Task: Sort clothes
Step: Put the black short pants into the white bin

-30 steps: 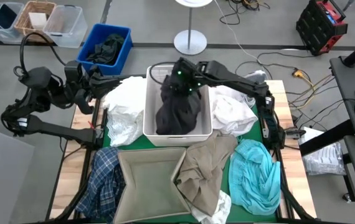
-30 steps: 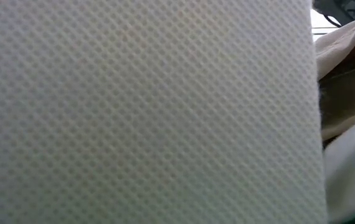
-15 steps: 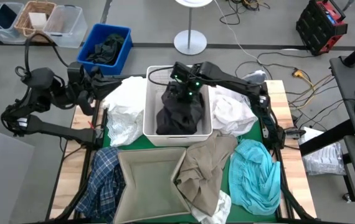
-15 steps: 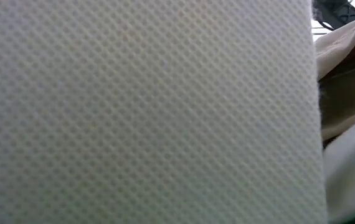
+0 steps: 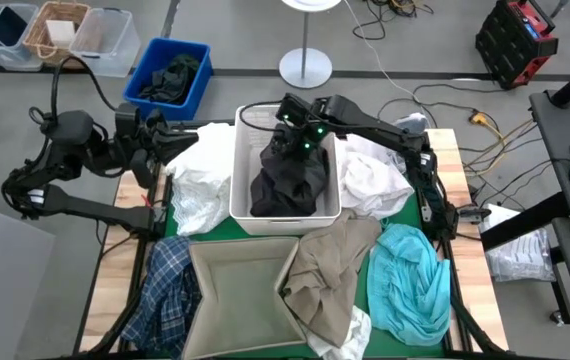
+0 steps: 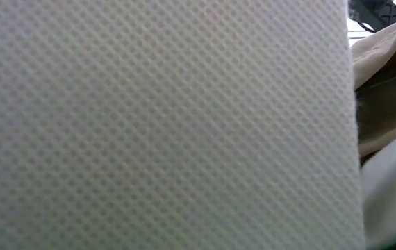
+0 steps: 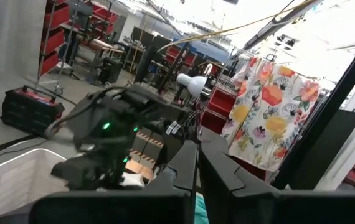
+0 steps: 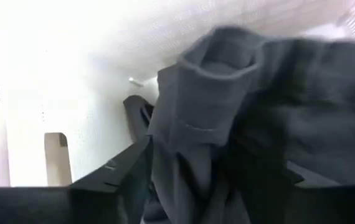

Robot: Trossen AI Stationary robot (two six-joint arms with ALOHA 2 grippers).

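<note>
The dark grey garment (image 5: pixel 287 180) lies heaped in the white bin (image 5: pixel 237 190) at the table's middle. The right gripper (image 5: pixel 295 135) hangs over its far end, fingers spread, apparently with cloth loose between them. The left gripper (image 5: pixel 157 140) waits pressed together beside a white garment (image 5: pixel 197 175).

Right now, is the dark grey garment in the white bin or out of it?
In: the dark grey garment lies bunched inside the white bin, right gripper above it.

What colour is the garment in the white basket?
Dark grey garment; the high view shows it best.
</note>
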